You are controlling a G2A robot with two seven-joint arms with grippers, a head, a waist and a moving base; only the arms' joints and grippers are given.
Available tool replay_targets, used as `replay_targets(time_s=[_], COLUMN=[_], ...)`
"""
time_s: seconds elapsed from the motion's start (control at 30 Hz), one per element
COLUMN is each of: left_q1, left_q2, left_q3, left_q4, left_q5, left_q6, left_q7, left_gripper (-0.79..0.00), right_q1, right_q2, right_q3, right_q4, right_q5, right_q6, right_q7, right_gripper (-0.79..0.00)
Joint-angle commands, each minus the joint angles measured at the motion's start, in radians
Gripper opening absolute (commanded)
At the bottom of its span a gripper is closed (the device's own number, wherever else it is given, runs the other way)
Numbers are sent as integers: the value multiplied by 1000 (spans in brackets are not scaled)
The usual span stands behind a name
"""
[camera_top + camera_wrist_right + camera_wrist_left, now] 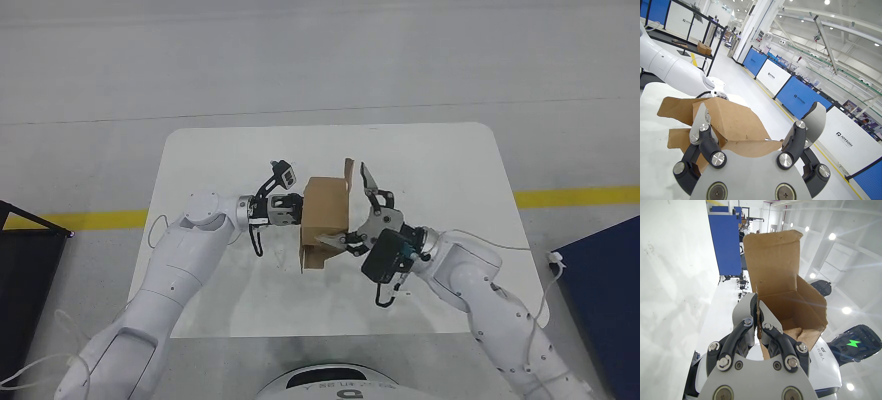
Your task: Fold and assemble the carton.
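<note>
At the centre of the top view we see the brown carton (325,210), partly open, over the white table (440,160). Our left pincer (296,211) pinches one carton wall. Our right pincer (358,211) is spread wide, one finger against the carton.

A white desk (440,170) with rounded corners stands on a pale grey floor (300,60) crossed by a yellow line (575,196). Across the hall, blue and white partition panels (800,98) line a walkway, a black rack (689,47) carries small brown boxes (703,48), and round ceiling lights (832,236) glow overhead.
</note>
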Motion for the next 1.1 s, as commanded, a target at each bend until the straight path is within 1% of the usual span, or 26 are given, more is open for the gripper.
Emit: replay_targets(time_s=[0.0, 0.2, 0.37, 0.5, 0.6, 0.67, 0.73, 0.8, 0.83, 0.9, 1.0, 1.07], left_q1=[0, -1, -2, 2, 3, 3, 5, 4, 4, 1, 0, 3], left_q2=[0, 2, 2, 0, -1, -1, -3, -5, -5, -5, -1, 1], left_q3=[0, 0, 1, -8, -13, -11, -10, -13, -15, -9, -8, -9], left_q4=[0, -1, 1, 2, 7, 8, 10, 12, 15, 16, -2, -21], left_q5=[-1, 3, 6, -51, -74, -78, -95, -117, -123, -123, -95, -84], left_q6=[0, -4, -6, -2, 7, 19, 33, 50, 61, 127, 183, 207], left_q7=[-1, 0, 4, 1, 6, 8, 15, 27, 39, 52, 98, 106], left_gripper=[-785, -785, -785, -785, -785, -785, -785, -785, -785, -785, -785, -785], right_q1=[3, 0, 2, -1, -13, -18, -22, -25, -29, -38, -36, -25], right_q2=[-1, -4, -5, -5, 0, 5, 12, 20, 23, 26, 28, 26], right_q3=[-1, -2, -10, -10, 4, 14, 27, 33, 37, 38, 21, 8], right_q4=[0, -4, -5, -12, -22, -28, -33, -42, -46, -52, -43, -30], right_q5=[-5, -39, -46, -30, -7, -9, -47, -118, -152, -207, -278, -326], right_q6=[16, 76, 86, 68, 26, -26, -63, -91, -88, -63, -35, -20], right_q7=[10, 55, 58, 10, -71, -144, -200, -246, -259, -273, -253, -185], right_gripper=[0, 0, 0, 0, 0, 0, 0, 0, 0, 0, 0, 0])
